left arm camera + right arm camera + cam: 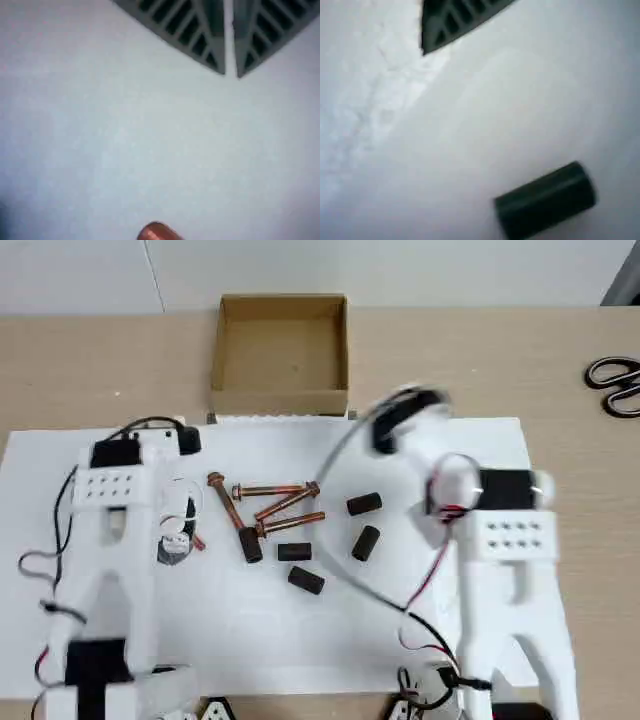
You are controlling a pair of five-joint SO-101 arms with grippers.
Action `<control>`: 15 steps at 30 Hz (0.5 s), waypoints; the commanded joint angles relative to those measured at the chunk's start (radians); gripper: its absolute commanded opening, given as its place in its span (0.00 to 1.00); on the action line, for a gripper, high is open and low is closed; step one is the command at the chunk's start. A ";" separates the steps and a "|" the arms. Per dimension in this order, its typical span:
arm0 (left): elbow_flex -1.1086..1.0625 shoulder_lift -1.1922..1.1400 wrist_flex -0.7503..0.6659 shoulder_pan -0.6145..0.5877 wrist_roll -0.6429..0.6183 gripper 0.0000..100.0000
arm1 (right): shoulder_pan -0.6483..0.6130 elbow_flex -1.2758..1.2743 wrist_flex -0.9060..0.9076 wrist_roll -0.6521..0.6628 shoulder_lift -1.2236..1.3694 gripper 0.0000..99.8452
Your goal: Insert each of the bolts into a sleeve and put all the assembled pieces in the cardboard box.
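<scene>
The open cardboard box [280, 350] stands at the far edge of the white mat [230, 630]. Several copper bolts [272, 490] lie fanned out mid-mat; one bolt [228, 505] has its end in a black sleeve [250, 545]. Loose black sleeves [364, 504] [366, 542] [294, 551] [306, 580] lie to their right. My left gripper [230, 67] is shut and empty just above the mat, left of the bolts [176, 528], with a copper bolt end [157, 232] close by. My right gripper [405, 418] hovers near the mat's far edge; one finger [455, 20] shows above a black sleeve [545, 200], no second finger beside it.
Scissors [615, 385] lie on the wooden table at the far right. Cables trail from both arms, one running across the mat [350, 575] beside the sleeves.
</scene>
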State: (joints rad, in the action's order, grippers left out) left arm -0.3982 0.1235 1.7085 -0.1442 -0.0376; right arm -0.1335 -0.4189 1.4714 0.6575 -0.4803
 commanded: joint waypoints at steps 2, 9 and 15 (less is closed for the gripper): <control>0.084 -0.012 0.037 0.003 0.006 0.01 | -0.177 0.127 0.048 0.229 0.068 0.16; 0.107 -0.017 0.044 -0.005 0.118 0.01 | -0.110 0.172 0.005 0.338 0.153 0.16; 0.108 -0.018 0.038 0.005 -0.176 0.01 | 0.044 0.180 -0.013 0.437 0.116 0.16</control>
State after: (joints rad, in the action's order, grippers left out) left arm -0.3291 0.1020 1.7131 -0.1458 -0.0407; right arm -0.1427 -0.2808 1.4776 1.0671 -0.3253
